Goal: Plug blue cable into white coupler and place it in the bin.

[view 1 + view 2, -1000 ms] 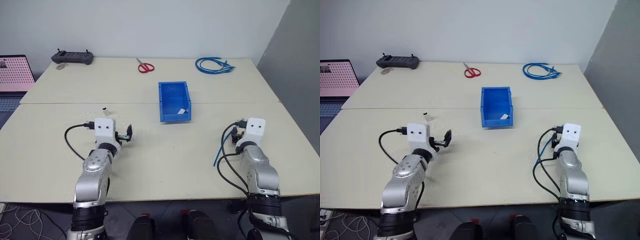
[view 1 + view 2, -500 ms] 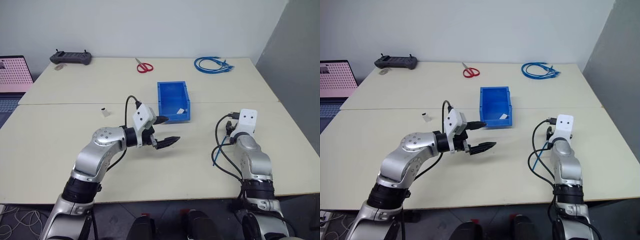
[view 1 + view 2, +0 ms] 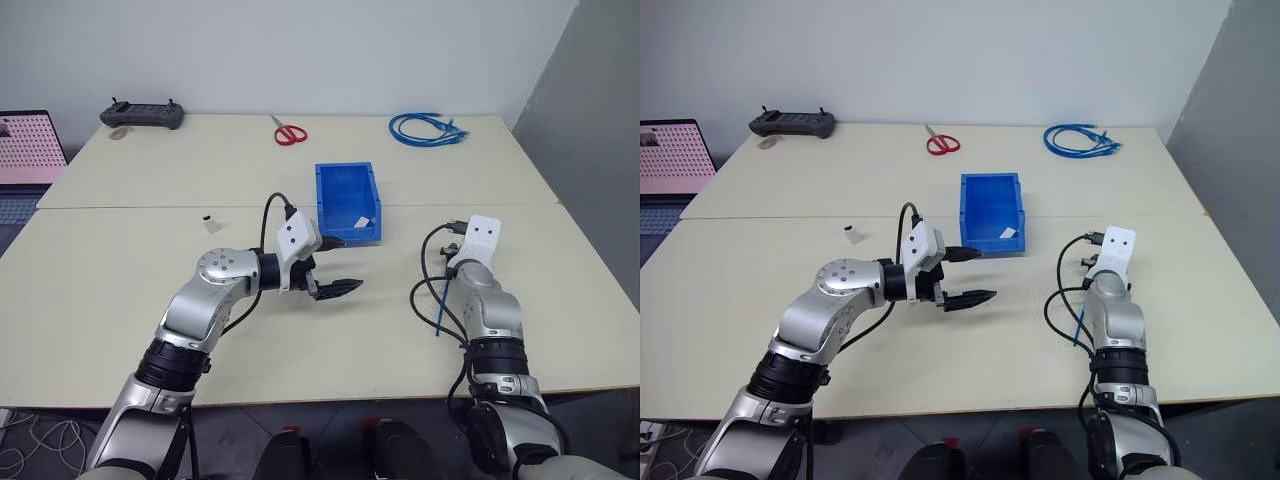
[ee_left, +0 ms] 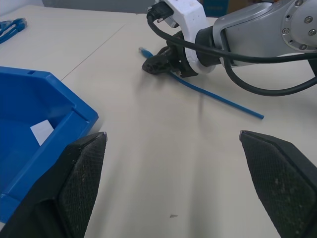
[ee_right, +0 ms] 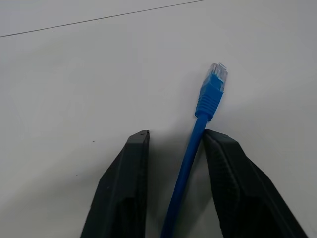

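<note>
So the left arm has swung in from the left side toward the middle of the table (image 3: 120,330) since a second ago, and the right arm has nudged forward.

The cable (image 5: 190,158) lies on the table on the right side, plug end pointing away from the robot. It runs between the right gripper's (image 5: 173,148) two fingers, lying against one finger with a gap to the other, so the jaws are partly closed around it but not pinching from both sides yet. From the left wrist view you can see the plug (image 4: 144,50) poking out just past that gripper, the rest of the strand trailing across the table.

The coupler (image 3: 207,219) sits on its own left of the bin, well apart from both grippers.

The bin (image 3: 349,202) is mid-table with a white scrap (image 3: 362,222) inside. The left gripper (image 3: 333,266) hangs just in front of it, jaws wide apart, nothing in them.

Along the back edge: a black controller (image 3: 142,114), red scissors (image 3: 291,132), and a coil of blue cables (image 3: 427,129).
</note>
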`<state>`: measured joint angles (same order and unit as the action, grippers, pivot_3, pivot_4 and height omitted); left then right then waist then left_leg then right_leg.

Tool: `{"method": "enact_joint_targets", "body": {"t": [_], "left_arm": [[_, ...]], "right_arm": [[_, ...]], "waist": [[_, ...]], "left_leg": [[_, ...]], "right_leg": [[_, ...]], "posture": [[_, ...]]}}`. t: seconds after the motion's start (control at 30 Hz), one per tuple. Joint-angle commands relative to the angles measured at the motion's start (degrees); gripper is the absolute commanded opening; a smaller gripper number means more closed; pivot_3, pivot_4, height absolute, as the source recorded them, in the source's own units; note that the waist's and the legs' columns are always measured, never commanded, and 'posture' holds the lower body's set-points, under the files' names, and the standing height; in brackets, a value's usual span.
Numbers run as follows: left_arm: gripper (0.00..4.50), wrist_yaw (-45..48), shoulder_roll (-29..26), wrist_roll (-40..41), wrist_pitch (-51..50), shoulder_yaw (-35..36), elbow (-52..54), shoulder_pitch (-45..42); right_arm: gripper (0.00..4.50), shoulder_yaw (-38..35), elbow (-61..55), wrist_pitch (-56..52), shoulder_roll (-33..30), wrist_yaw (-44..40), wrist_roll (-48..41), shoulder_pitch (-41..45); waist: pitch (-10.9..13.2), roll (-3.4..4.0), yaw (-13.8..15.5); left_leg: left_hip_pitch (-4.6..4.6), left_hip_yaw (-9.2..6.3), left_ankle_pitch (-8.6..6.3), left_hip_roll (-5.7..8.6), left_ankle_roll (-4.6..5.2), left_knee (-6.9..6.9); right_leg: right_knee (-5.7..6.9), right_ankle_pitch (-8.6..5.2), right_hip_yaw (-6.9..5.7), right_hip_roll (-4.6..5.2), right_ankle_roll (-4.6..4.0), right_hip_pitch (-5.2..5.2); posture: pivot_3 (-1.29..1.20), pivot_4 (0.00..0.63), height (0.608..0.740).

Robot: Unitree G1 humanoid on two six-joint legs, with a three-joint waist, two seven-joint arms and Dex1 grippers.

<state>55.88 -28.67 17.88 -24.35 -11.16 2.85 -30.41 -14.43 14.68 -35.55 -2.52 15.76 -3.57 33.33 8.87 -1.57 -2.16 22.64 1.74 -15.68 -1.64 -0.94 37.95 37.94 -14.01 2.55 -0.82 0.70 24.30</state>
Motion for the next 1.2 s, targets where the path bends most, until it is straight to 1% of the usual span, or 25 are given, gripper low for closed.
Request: {"method": "enact_joint_targets", "body": {"t": [0.03, 0.07, 0.13, 0.27, 0.37, 0.43, 0.5, 0.57, 0.63, 0.7, 0.77, 0.8, 0.87, 0.97, 1.03, 1.13, 1.17, 1.2], "left_arm": [[4.50, 0.05, 0.12, 0.12, 0.25, 0.26, 2.42, -0.47], [4.50, -0.07, 0.11, 0.09, 0.18, 0.30, 2.54, -0.35], [4.50, -0.29, 0.09, 0.08, 0.01, 0.34, 2.85, -0.11], [4.50, -0.62, 0.06, 0.31, -0.46, 0.48, 3.67, 0.50], [4.50, -0.19, -1.08, 1.27, -1.61, 1.13, 6.45, 2.53], [4.50, 1.12, -4.07, 2.56, -2.50, 2.70, 11.36, 7.17], [4.50, 0.75, -6.71, 3.43, -2.24, 5.37, 16.64, 13.93], [4.50, -2.16, -7.19, 4.17, -2.06, 8.66, 21.33, 20.37], [4.50, -5.18, -6.78, 6.16, -4.18, 12.04, 25.62, 26.25], [4.50, -7.97, -6.40, 4.77, -2.75, 14.37, 29.50, 33.21], [4.50, -12.72, -4.21, 4.31, -2.88, 17.33, 33.36, 40.37], [4.50, -15.11, -2.79, 4.11, -3.14, 18.58, 34.83, 43.60], [4.50, -19.29, 0.03, 3.75, -3.65, 20.30, 36.91, 48.41], [4.50, -24.59, 3.95, 2.96, -3.51, 21.63, 39.43, 54.81], [4.50, -26.00, 5.17, 0.69, -1.24, 21.04, 40.08, 59.48], [4.50, -29.01, 7.94, -0.98, 0.99, 20.39, 39.86, 64.06], [4.50, -29.60, 8.55, -1.18, 1.43, 20.13, 39.93, 64.73], [4.50, -29.88, 8.92, -1.40, 1.76, 19.92, 40.01, 65.10]], "right_arm": [[0.73, 0.32, -0.44, -1.35, 0.55, -0.08, -0.30, -1.38], [0.44, 0.37, -0.60, -1.44, 0.62, -0.15, -0.28, -1.47], [0.07, 0.52, -0.94, -1.62, 0.71, -0.41, -0.29, -1.68], [0.07, 1.83, -2.60, -2.25, -0.12, -2.35, -0.02, -2.53], [0.07, 4.62, -5.68, -2.95, -2.16, -7.98, -0.80, -3.68], [0.07, 10.24, -10.54, -2.49, -7.42, -20.13, -2.65, -5.44], [0.07, 16.98, -16.21, -0.55, -16.12, -35.97, -4.56, -8.10], [0.07, 20.57, -20.79, 2.63, -23.66, -48.77, -7.31, -10.32], [0.07, 22.81, -24.02, 4.52, -28.81, -58.81, -10.29, -11.40], [0.07, 26.20, -25.63, 6.41, -31.37, -66.13, -11.42, -10.56], [0.07, 30.61, -25.46, 8.67, -30.66, -71.10, -11.37, -8.24], [0.07, 32.91, -24.49, 10.11, -29.06, -72.71, -10.84, -6.78], [0.07, 36.41, -21.52, 12.45, -25.69, -74.70, -9.71, -4.16], [0.07, 41.22, -14.47, 18.81, -21.35, -76.38, -5.85, -0.87], [0.07, 44.07, -8.99, 23.74, -20.06, -77.59, -2.63, 0.44], [0.07, 46.11, -0.88, 30.43, -17.53, -76.16, 1.52, 1.32], [0.51, 46.06, 1.09, 31.68, -16.70, -75.24, 2.38, 1.44], [0.69, 45.87, 2.53, 32.72, -16.08, -74.77, 3.06, 1.53]], "waist": [[0.00, 0.00, 0.00], [0.00, 0.00, 0.00], [0.00, 0.00, 0.00], [0.00, 0.00, 0.00], [0.00, 0.00, 0.00], [0.01, 0.02, -0.15], [0.11, 0.18, -0.86], [0.27, 0.29, -0.92], [0.32, 0.29, -0.86], [0.35, 0.24, -0.97], [0.38, 0.19, -0.92], [0.47, 0.05, -1.54], [0.58, -0.12, -1.23], [0.63, -0.20, -1.09], [0.67, -0.31, -0.55], [0.68, -0.35, -0.10], [0.74, -0.42, 0.05], [0.77, -0.41, 0.11]], "left_leg": [[0.00, 0.00, 0.00, 0.00, 0.00, 0.00], [0.00, -0.01, 0.00, 0.00, 0.00, 0.00], [0.00, -0.01, 0.00, 0.00, 0.00, 0.00], [0.00, -0.01, 0.00, 0.00, 0.00, 0.00], [0.00, 0.00, 0.00, 0.00, 0.00, 0.00], [-0.01, 0.00, 0.00, -0.01, 0.00, -0.01], [-0.02, 0.05, -0.01, -0.04, 0.01, -0.03], [0.00, 0.02, -0.02, -0.05, 0.03, -0.05], [0.05, -0.06, -0.02, -0.08, 0.04, -0.03], [0.01, -0.09, -0.02, -0.13, 0.04, -0.02], [-0.20, -0.07, -0.02, -0.21, 0.04, -0.04], [-0.27, -0.16, -0.02, -0.19, 0.04, -0.03], [-0.56, -0.04, -0.02, -0.29, 0.04, -0.06], [-0.59, -0.05, -0.02, -0.32, 0.03, -0.04], [-0.56, -0.09, -0.02, -0.28, 0.03, -0.05], [-0.53, -0.01, -0.04, -0.15, 0.02, -0.07], [-0.51, 0.03, -0.04, -0.11, 0.01, -0.07], [-0.47, 0.06, -0.04, -0.06, 0.01, -0.06]], "right_leg": [[0.00, 0.00, 0.00, 0.00, 0.00, 0.00], [0.00, 0.00, -0.01, 0.00, 0.00, 0.00], [0.00, 0.00, -0.01, 0.00, 0.00, 0.00], [0.00, 0.00, -0.01, 0.00, 0.00, -0.01], [0.00, 0.00, 0.00, 0.00, 0.00, -0.01], [-0.01, 0.00, 0.01, 0.00, 0.00, 0.00], [-0.05, 0.00, 0.08, 0.00, 0.01, 0.01], [-0.08, -0.03, 0.04, 0.08, -0.03, 0.02], [-0.09, -0.04, -0.04, 0.11, -0.04, 0.05], [-0.09, -0.04, -0.08, 0.11, -0.04, 0.02], [-0.08, -0.05, -0.07, 0.10, -0.05, -0.14], [-0.03, -0.07, -0.16, 0.10, -0.08, -0.22], [0.05, -0.10, -0.09, 0.07, -0.12, -0.30], [0.15, -0.13, -0.11, 0.03, -0.18, -0.27], [0.14, -0.14, -0.15, 0.04, -0.22, -0.26], [0.07, -0.18, -0.11, 0.19, -0.28, -0.26], [0.04, -0.18, -0.10, 0.25, -0.28, -0.26], [0.05, -0.18, -0.09, 0.33, -0.28, -0.24]], "posture": [[0.00, 0.150, 0.740], [0.00, 0.150, 0.740], [0.00, 0.150, 0.740], [0.00, 0.150, 0.740], [0.00, 0.150, 0.740], [0.00, 0.150, 0.740], [0.00, 0.150, 0.740], [0.00, 0.150, 0.740], [0.00, 0.150, 0.740], [0.00, 0.150, 0.740], [0.00, 0.150, 0.740], [0.00, 0.150, 0.740], [0.00, 0.150, 0.740], [0.00, 0.150, 0.740], [0.00, 0.150, 0.740], [0.00, 0.150, 0.740], [0.00, 0.150, 0.740], [0.00, 0.150, 0.740]]}}
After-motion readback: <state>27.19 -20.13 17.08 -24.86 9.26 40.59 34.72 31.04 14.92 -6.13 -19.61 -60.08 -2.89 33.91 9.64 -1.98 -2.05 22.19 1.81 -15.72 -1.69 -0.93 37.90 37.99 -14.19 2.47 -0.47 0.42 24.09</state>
